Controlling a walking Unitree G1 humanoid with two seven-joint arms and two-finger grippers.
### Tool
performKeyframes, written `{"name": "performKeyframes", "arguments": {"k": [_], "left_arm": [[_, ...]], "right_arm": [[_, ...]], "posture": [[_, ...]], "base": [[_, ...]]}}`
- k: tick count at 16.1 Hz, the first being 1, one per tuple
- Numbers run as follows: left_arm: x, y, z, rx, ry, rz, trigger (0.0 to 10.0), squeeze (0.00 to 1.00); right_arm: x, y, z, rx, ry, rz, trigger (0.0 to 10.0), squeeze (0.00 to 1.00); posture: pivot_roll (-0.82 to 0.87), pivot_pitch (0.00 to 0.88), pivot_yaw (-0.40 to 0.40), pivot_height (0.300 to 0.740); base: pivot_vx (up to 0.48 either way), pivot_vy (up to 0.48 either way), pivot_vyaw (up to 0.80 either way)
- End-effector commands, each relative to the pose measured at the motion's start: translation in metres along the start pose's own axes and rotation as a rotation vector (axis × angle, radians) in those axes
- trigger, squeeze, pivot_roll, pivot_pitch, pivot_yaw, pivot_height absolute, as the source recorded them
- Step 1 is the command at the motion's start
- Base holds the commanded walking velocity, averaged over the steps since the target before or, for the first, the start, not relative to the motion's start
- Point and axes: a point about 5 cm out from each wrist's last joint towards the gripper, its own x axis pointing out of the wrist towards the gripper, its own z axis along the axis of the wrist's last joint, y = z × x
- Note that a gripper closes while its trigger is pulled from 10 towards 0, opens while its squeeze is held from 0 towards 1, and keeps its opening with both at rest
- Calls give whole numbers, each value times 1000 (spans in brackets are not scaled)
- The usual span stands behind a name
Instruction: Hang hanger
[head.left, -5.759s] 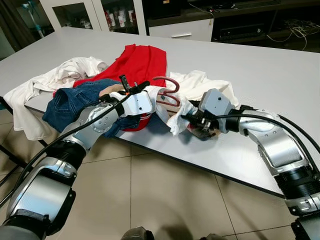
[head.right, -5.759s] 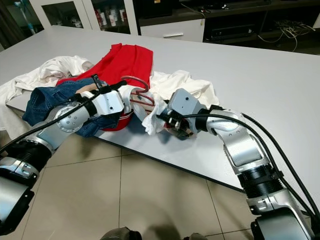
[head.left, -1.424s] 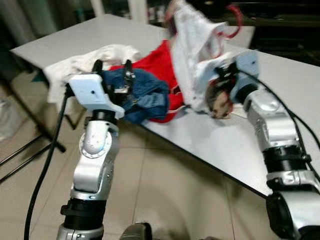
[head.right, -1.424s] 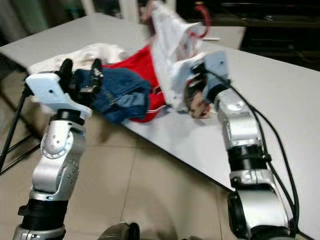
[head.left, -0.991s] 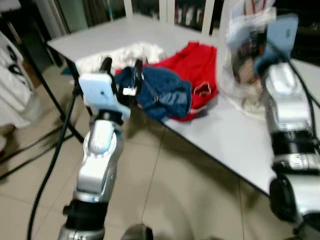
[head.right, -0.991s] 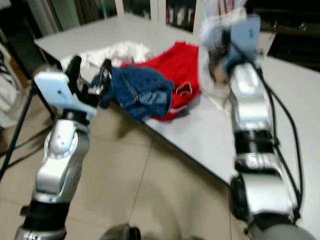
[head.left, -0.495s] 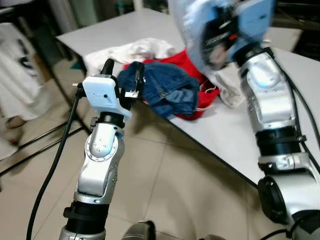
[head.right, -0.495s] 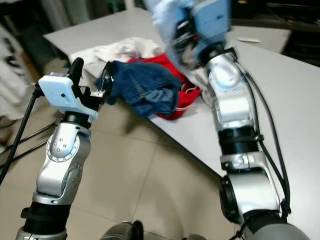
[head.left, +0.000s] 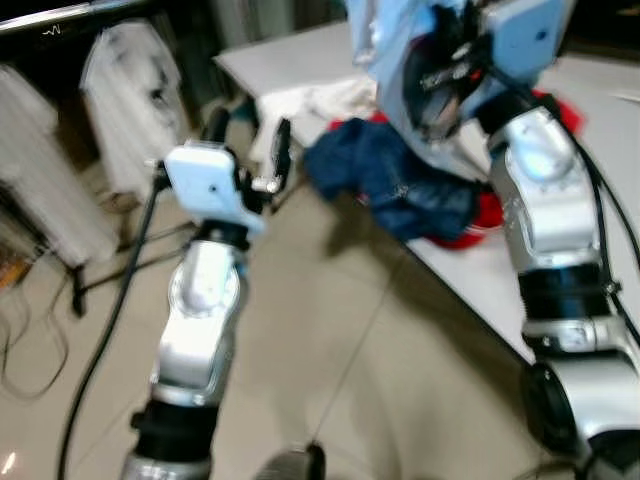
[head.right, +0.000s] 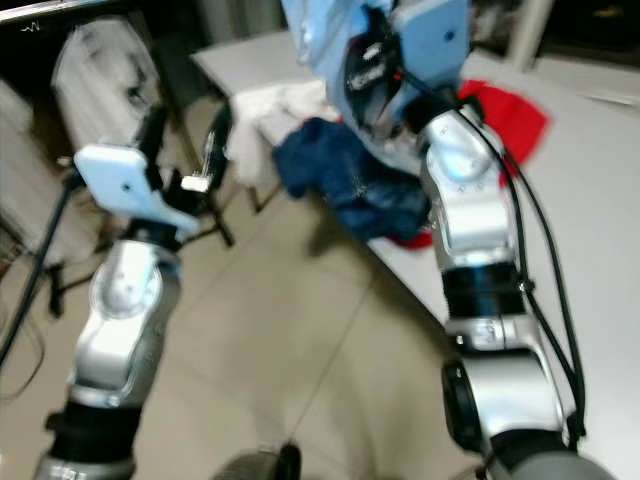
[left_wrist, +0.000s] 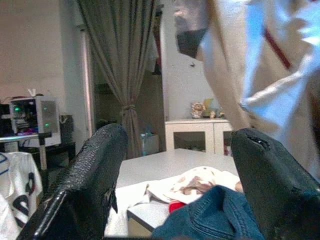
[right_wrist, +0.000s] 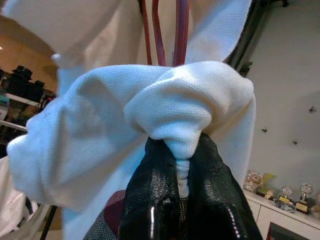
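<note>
Above the table (head.left: 600, 90), right tool (right_wrist: 180, 165) pinches white shirt (right_wrist: 165, 100) (hanger (right_wrist: 180, 30) mostly hidden).

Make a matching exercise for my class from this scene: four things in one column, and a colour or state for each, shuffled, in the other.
1. left gripper
2. right gripper
3. jeans
4. red garment

A. lying on the table behind the right arm
B. shut on white shirt
C. open, holding nothing
D. blue, at the table edge

Pairs: 1-C, 2-B, 3-D, 4-A
</note>
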Motion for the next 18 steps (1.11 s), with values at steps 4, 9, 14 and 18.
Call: {"name": "performKeyframes", "arguments": {"k": [4, 9, 14, 18], "left_arm": [[1, 3, 3, 17, -16, -7, 10000, 0], [2, 3, 5, 20, -35, -14, 10000, 0], [3, 3, 8, 36, -64, -18, 10000, 0], [4, 3, 6, 6, -49, -8, 10000, 0]], "right_arm": [[5, -8, 26, -37, -132, -91, 10000, 0], [7, -6, 46, -29, -240, -92, 10000, 0], [4, 9, 52, 23, -285, -28, 10000, 0], [-2, 35, 45, 102, -240, 106, 10000, 0]], "posture": [[-69, 0, 83, 740], [-67, 0, 80, 740], [-68, 0, 80, 740], [-72, 0, 82, 740]], "base": [[0, 0, 800], [0, 0, 800], [0, 0, 140], [0, 0, 0]]}}
